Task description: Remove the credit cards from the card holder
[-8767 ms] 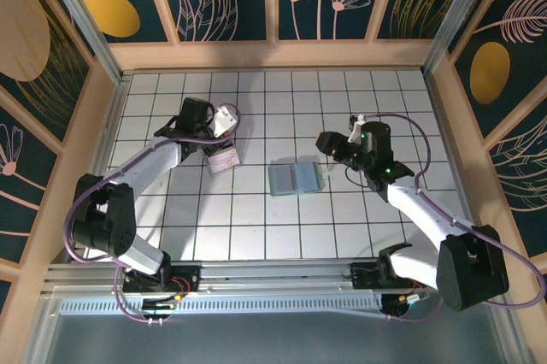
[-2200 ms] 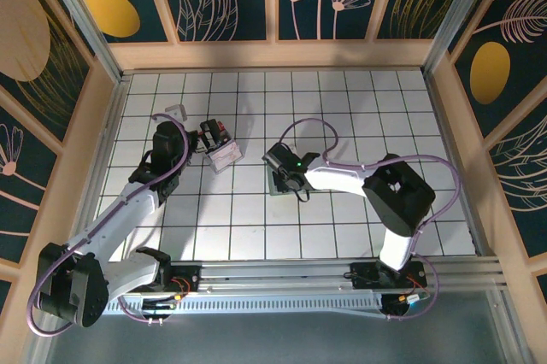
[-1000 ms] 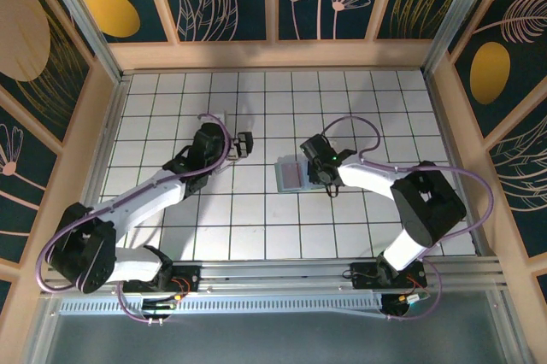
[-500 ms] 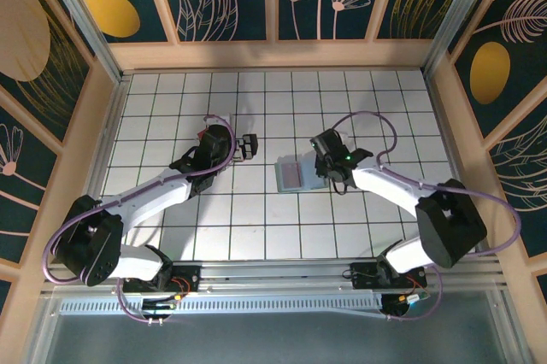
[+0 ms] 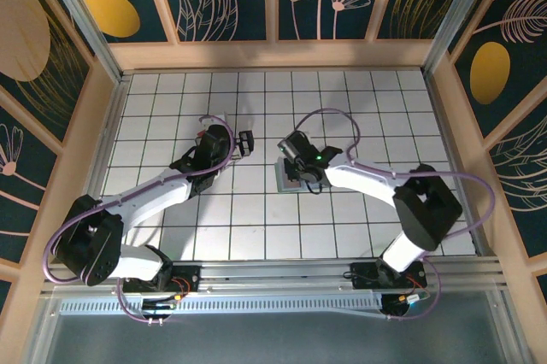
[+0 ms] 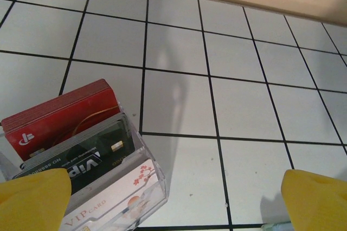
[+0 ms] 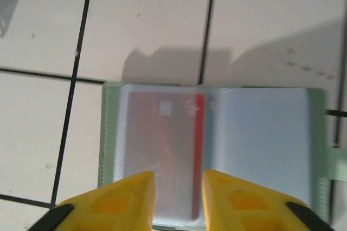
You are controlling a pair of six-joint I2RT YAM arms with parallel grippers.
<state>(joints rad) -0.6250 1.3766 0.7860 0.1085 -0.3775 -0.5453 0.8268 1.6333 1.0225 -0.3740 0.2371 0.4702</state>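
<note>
1. The card holder (image 7: 265,139), a soft grey-green folding wallet, was found lying open and flat at mid-table, where it had been half a second earlier. The right arm, then to its right, had been swung across it.
2. A credit card (image 7: 162,144) with a red edge was seen through the left panel's cloudy pocket in the right wrist view. From overhead, the holder was largely covered by the arm.
3. The right gripper (image 7: 176,204) was poised over the card's panel, its yellow fingers a narrow gap apart and clamped on nothing.
4. The left gripper (image 6: 174,201) was held wide open beside a clear box (image 6: 160,193) of upright red, dark and white cards.
5. The table (image 5: 256,227) was surfaced in white tiles with black lines.
</note>
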